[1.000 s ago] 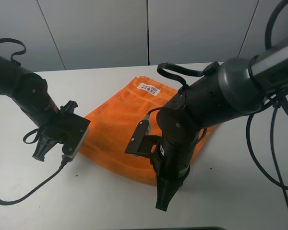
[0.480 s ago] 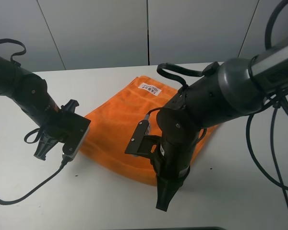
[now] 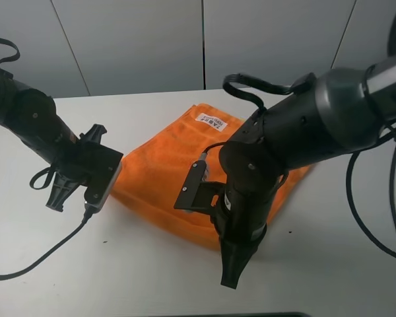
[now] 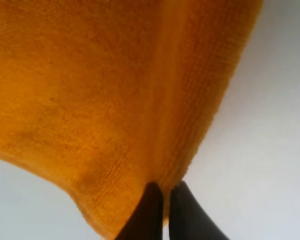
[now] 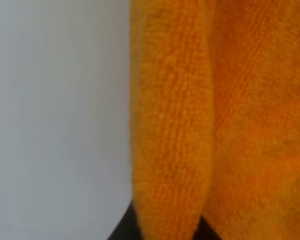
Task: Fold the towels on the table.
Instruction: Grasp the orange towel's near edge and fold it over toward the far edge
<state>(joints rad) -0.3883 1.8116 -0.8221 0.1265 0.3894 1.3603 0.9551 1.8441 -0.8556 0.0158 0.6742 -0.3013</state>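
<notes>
While the orange towel (image 3: 165, 162) lies on the white table (image 3: 138, 271), a little behind the middle and reaching toward the right, it is rumpled rather than flat; soft ridges run through the fuzzy cloth from its near edge toward the far one; the small white label (image 3: 211, 121) sits face up at the far edge.

At the cloth's left edge the left hand (image 4: 165, 192) has its two dark fingertips (image 4: 150, 210) pressed together on a thin fold of the towel; the orange pile bulges just above them, with bare table on either side. Along the near edge, further right, the right hand (image 5: 165, 227) is clamped on a thicker, rolled fold; a dark fingertip shows on each side of it, and white table lies beside the fold.

From the high camera neither pair of fingertips can be seen, since each wrist and its camera housing covers the spot. The left arm (image 3: 33, 119) reaches in from the left; the bulkier right arm (image 3: 303, 125) comes from the right and hangs over the cloth's right part; grey wall panels (image 3: 152, 39) stand behind the table.
</notes>
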